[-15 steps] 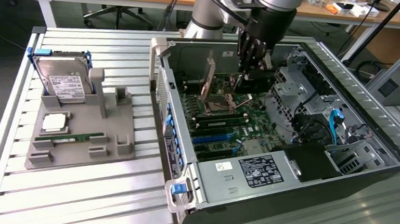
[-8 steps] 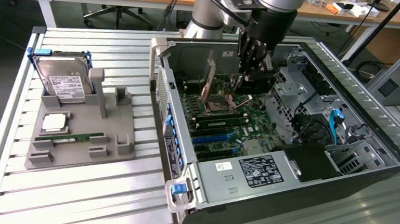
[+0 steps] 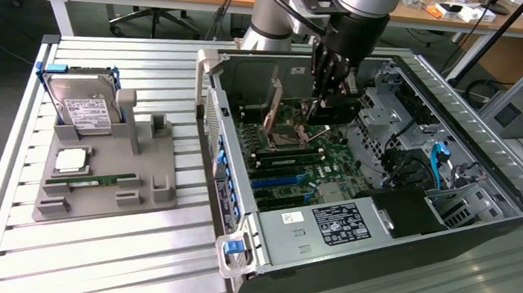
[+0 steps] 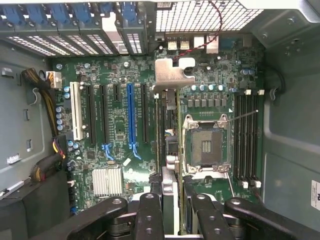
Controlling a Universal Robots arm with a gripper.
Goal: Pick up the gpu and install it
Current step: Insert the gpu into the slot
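Observation:
My gripper [image 3: 323,99] is inside the open computer case [image 3: 478,173], shut on the gpu [image 3: 338,111], which hangs upright as a dark card just above the motherboard [image 3: 329,157]. In the wrist view the gpu [image 4: 169,150] shows edge-on between my black fingers [image 4: 150,216], and my gripper [image 4: 172,217] clamps it from both sides. Its silver bracket [image 4: 172,74] points at the case's rear wall. The card sits over the board between the blue expansion slot [image 4: 131,115] and the empty processor socket [image 4: 206,146]. I cannot tell whether its lower edge touches a slot.
A grey holder [image 3: 105,178] on the exterior view's left carries a hard drive [image 3: 84,107], a processor chip [image 3: 70,161] and a memory stick [image 3: 91,180]. Inside the case are the power supply [image 3: 343,223], cable bundles [image 4: 47,100] and memory slots [image 4: 247,137].

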